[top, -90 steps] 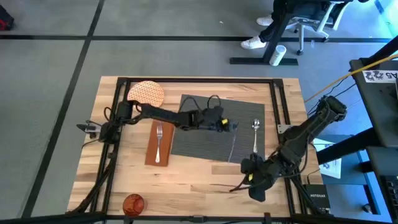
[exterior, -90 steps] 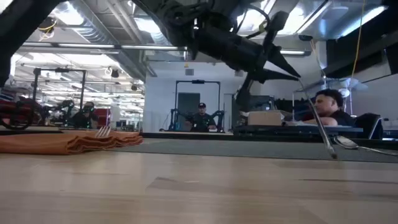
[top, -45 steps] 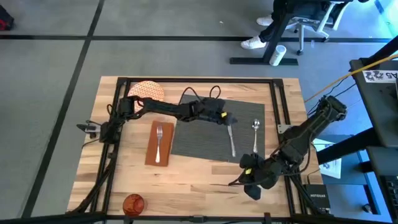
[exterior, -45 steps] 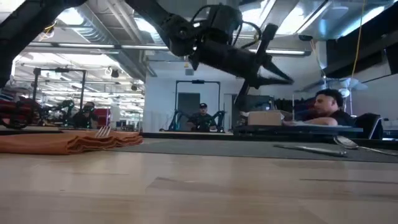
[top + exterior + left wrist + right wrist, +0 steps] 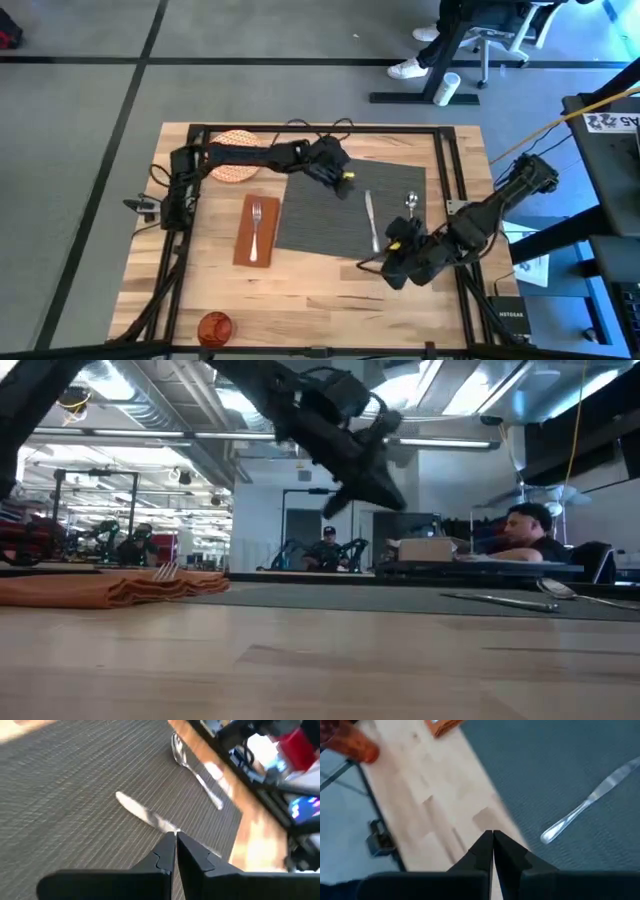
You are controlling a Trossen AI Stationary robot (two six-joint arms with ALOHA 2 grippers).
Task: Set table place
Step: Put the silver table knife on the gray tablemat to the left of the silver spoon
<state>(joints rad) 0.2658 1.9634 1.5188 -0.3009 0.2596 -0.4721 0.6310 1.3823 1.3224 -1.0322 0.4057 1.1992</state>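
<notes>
2 utensils, the knife point(image 5: 371, 220) and spoon point(image 5: 411, 203), lie on the placemat point(image 5: 330, 215) between my grippers. My left gripper point(image 5: 345, 183), pressed together, hovers near the knife's upper end. My right gripper point(image 5: 366, 264), also closed, hangs over the surface point(image 5: 300, 290) just beside the placemat's lower corner.

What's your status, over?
Left gripper shut, empty, above placemat. Right gripper shut, at placemat's near right corner. Knife and spoon lie on placemat. Plate not yet placed.

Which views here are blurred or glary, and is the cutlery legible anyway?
Left wrist view: blurred, yet the knife and spoon on the placemat read clearly. Right wrist view: soft, with the knife recognisable. Low view: bright ceiling lights put the left arm in silhouette. High view: even light, fork sharp on the napkin.
</notes>
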